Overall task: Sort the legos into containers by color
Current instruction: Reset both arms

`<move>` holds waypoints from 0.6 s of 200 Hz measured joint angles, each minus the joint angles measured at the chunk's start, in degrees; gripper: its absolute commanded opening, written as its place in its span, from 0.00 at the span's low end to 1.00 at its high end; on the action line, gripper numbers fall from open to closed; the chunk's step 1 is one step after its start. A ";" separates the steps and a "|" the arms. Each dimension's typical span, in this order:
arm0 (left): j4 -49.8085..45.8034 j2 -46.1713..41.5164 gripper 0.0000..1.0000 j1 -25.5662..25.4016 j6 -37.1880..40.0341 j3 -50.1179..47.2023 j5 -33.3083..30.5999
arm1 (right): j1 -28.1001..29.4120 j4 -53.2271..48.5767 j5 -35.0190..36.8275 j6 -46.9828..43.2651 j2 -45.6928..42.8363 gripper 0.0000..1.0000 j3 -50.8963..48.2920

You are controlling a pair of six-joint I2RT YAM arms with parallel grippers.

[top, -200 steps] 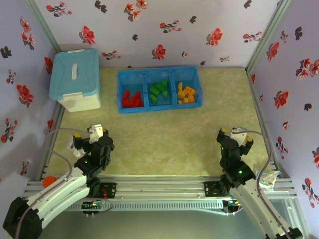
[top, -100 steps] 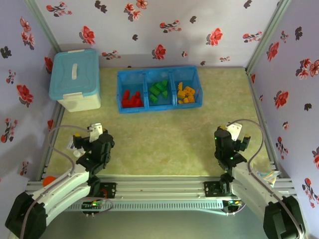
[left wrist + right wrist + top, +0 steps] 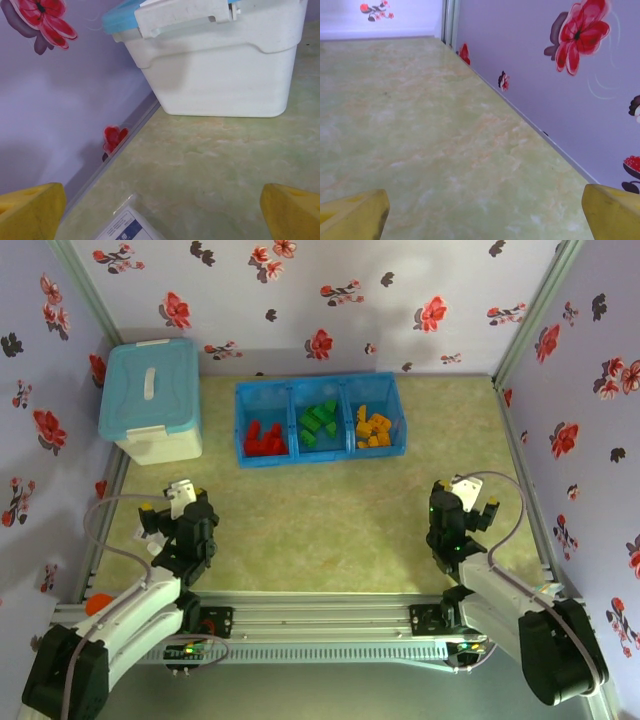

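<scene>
1. Legos [image 3: 320,427] sit colour-sorted inside the containers [image 3: 318,459]; a needless reach could scatter them
2. Left end effector [image 3: 178,503] and right end effector [image 3: 458,502], spread and empty, well apart from the containers, could nudge them

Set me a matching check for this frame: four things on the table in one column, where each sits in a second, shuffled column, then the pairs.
Things
1. red legos
2. green legos
3. orange legos
4. box

Places
A. middle compartment of the tray
B. far left corner of the table, beside the tray
C. left compartment
D. right compartment

Pairs: 1-C, 2-A, 3-D, 4-B
</scene>
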 measured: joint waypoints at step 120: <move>23.17 5.73 1.00 5.77 3.54 -6.25 5.92 | -0.76 24.72 0.00 -5.11 14.71 0.99 -1.36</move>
